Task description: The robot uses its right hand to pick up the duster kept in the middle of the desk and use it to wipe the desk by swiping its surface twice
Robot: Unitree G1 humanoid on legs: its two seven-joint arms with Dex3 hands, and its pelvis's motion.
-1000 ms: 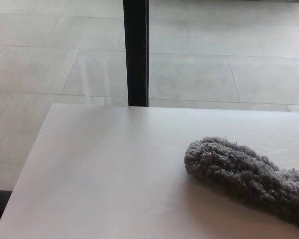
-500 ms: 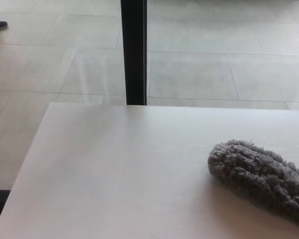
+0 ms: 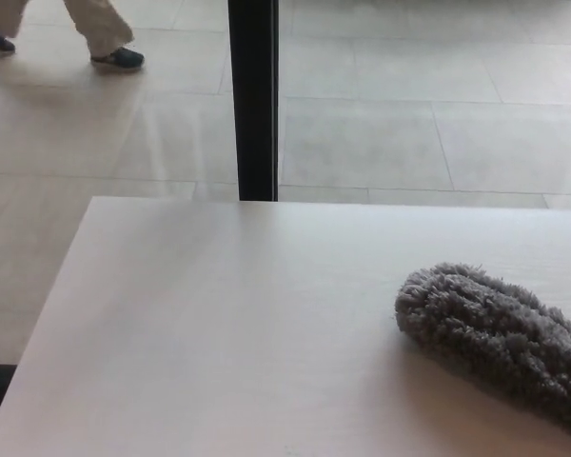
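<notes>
Head view shows no part of the robot at this moment: neither the left hand nor the right hand is in the picture, so whether their fingers are spread or closed cannot be told.

Going from the left, a person's legs and dark shoes [image 3: 105, 43] cross the pale tiled floor [image 3: 409, 143] at the top edge, well away from the work. Next comes a black upright post [image 3: 254, 95] that stands just behind the far edge of the pale, smooth white bench [image 3: 219, 324].

On the right part of the bench lies the fluffy grey microfibre duster [image 3: 495, 338], flat on the surface. Its long axis runs on a slant, from the rounded tip near the picture's middle-right down toward the lower right corner, where it leaves the frame.

That slant points toward the robot's right side, so the right arm is judged the nearer one. How the duster lies relative to the hand itself cannot be told, since its handle end is out of view.
</notes>
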